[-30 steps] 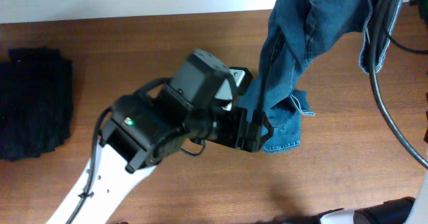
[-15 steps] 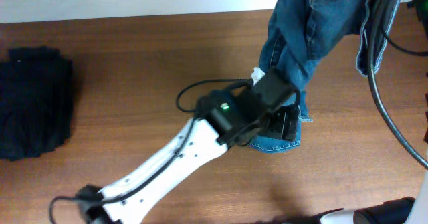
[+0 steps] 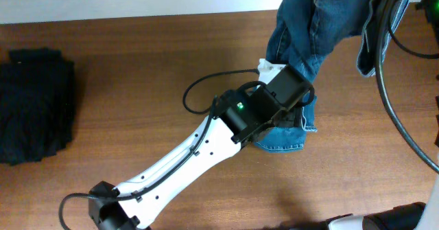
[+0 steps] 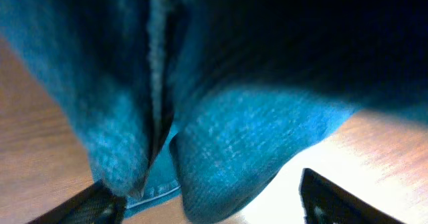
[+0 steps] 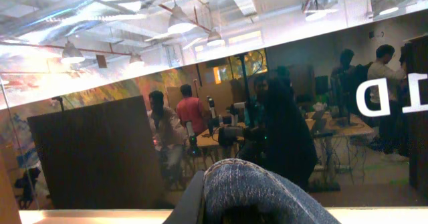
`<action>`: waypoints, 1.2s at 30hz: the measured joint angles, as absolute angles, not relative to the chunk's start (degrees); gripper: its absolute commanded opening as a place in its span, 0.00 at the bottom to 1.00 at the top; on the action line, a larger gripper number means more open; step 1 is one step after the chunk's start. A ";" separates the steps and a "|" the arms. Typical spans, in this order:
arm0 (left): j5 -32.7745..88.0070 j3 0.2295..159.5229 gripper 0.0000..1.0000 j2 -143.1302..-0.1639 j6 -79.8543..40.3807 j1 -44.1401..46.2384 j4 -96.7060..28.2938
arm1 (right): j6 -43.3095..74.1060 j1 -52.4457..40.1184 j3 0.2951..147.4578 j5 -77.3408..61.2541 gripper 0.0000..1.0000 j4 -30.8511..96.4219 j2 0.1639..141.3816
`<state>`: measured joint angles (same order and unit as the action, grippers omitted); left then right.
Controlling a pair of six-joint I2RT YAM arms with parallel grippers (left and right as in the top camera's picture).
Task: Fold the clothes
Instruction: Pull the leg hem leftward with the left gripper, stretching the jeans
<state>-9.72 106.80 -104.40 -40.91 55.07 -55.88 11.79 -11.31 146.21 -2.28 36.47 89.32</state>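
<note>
The blue denim jeans (image 3: 312,31) hang from the top right of the overhead view, and their lower end (image 3: 285,135) is bunched on the table. My left gripper (image 3: 296,112) is at that lower end. In the left wrist view the denim (image 4: 241,137) fills the frame and hangs between my two wide-apart fingers (image 4: 214,209); the gripper is open. My right gripper (image 5: 207,200) points up and is shut on a fold of the jeans (image 5: 261,190) that bulges over one finger. It is outside the overhead view.
A black folded garment pile (image 3: 34,106) lies at the far left of the brown wooden table (image 3: 137,65). Black cables (image 3: 391,86) hang at the right side. The table's far edge meets a white wall along the top.
My left arm has swung right and stretched out, bringing its gripper down to the jeans' lower end. The hem on the table has shifted a little. The jeans stay held up at the top right.
</note>
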 measured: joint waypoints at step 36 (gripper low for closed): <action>-48.31 106.80 0.01 -104.27 -4.86 40.97 -47.46 | 6.76 -11.31 146.26 -0.14 0.04 45.25 88.66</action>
<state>-48.31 106.80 -104.27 -4.86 40.97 -47.46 6.76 -11.31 146.26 -0.14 45.25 88.66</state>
